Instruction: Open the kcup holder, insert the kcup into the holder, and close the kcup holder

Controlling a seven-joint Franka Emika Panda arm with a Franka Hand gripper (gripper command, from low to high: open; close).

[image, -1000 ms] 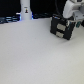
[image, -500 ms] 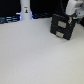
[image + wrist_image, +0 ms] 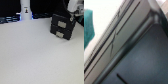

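Observation:
The kcup holder point(image 3: 62, 26), a black boxy unit with two drawer fronts, stands at the back on the exterior view's right, and both drawers look shut. My gripper point(image 3: 72, 16) hangs blurred at the holder's upper far corner, close to or touching it. Whether its fingers are open or shut does not show. A dark panel of the kcup holder point(image 3: 139, 55) fills the wrist view at very close range, with one fingertip in sight. A blurred teal-green patch point(image 3: 88, 22) sits at that picture's edge, and it is the fingertip. The kcup is out of view.
A tall white post with black marks point(image 3: 25, 10) stands at the back on the exterior view's left, with dark clutter point(image 3: 10, 19) beside it. The pale table point(image 3: 35, 57) spreads out in front of the holder.

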